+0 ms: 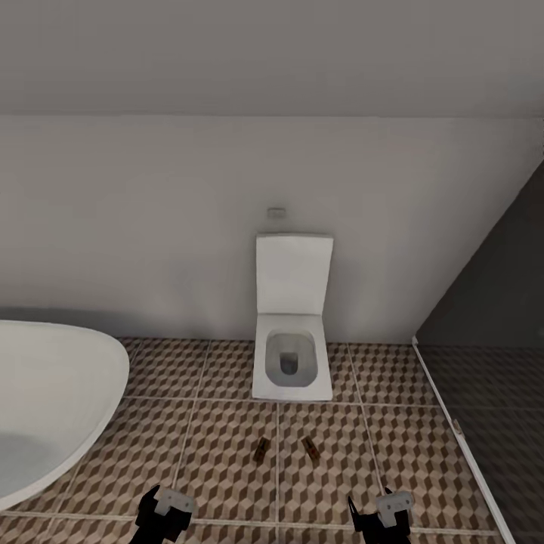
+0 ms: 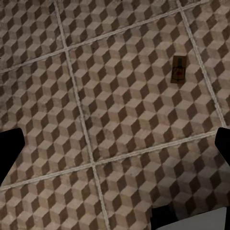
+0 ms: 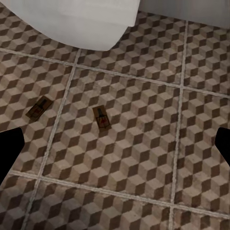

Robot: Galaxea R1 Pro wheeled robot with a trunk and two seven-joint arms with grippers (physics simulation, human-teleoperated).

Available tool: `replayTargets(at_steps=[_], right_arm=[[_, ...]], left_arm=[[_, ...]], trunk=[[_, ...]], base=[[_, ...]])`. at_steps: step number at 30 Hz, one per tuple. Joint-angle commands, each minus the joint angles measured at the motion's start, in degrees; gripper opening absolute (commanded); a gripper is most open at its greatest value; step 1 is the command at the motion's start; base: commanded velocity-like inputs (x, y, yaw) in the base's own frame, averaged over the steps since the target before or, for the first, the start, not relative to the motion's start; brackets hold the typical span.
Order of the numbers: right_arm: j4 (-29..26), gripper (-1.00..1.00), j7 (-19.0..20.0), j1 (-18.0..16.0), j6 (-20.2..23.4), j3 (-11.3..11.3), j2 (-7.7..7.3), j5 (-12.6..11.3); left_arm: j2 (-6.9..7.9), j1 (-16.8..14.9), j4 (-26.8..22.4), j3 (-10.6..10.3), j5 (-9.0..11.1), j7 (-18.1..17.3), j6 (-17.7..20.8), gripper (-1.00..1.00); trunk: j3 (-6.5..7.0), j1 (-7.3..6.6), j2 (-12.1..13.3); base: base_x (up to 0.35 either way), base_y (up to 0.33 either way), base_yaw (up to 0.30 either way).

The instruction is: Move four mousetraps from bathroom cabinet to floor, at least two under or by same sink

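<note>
Ahead, two mousetraps [image 1: 285, 449] on bathroom floor [image 1: 219, 453], between both tools, untouched

The bathtub [image 1: 45, 408] is cut off by the left edge of the head view, so only its right end shows. Both grippers, left [image 1: 162, 514] and right [image 1: 381, 517], are cut by the bottom edge there, and whether their jaws are apart or closed cannot be told. The two mousetraps [image 1: 261, 451] [image 1: 310, 447] are too small to make out their metal parts. In the right wrist view the toilet [image 3: 76, 19] is cut by the top edge.
</note>
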Motion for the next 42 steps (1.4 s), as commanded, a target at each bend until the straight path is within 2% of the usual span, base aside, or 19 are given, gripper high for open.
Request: replayTargets(at_steps=[1, 42], right_arm=[[0.1, 1.00, -0.1, 0.0, -0.2, 0.2, -0.01, 0.0], [0.7, 1.00, -0.1, 0.0, -0.1, 0.3, 0.14, 0.0]], left_arm=[[-0.04, 0.0, 0.1, -0.5, 0.2, 0.2, -0.3, 1.00], [-0.06, 0.0, 0.2, -0.5, 0.2, 0.2, -0.2, 1.00]], trunk=[[0.00, 0.03, -0.1], [3.76, 0.03, -0.1]], base=[[0.000, 0.000, 0.000], [0.000, 0.000, 0.000]])
